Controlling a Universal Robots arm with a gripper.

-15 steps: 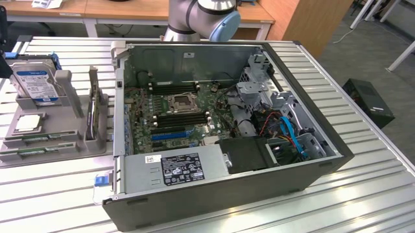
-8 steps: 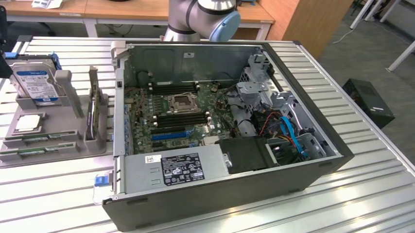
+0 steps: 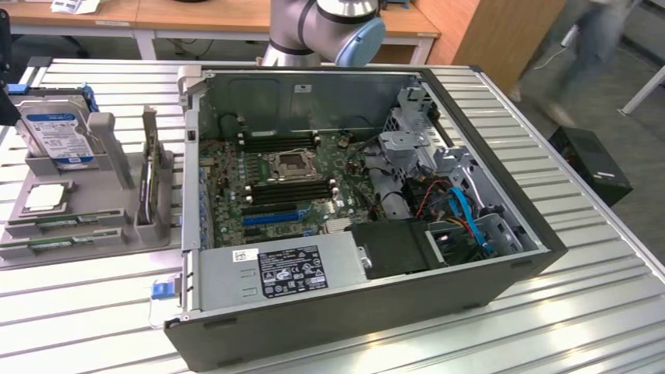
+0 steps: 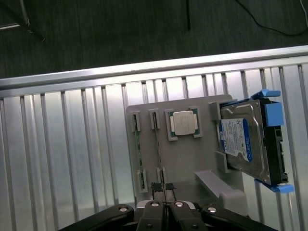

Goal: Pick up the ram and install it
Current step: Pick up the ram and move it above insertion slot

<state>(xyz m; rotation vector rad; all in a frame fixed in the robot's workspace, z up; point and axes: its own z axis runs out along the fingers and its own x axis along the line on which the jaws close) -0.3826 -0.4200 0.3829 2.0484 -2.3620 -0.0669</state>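
The hand [image 4: 163,189], shut and empty, hovers near the ram [image 4: 136,147], which stands on edge in the grey tray [image 4: 192,159] on the surface [image 4: 62,144]; light, stiff and fragile, it likely wants pinching along its long edge, avoiding chips.

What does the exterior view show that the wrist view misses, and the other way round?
Exterior view: the open computer case, its motherboard, the power supply and the robot arm. Wrist view: the shut tool, pointing at the grey tray. Both: that tray on the slatted table, holding the hard drive, the processor chip and the ram sticks.
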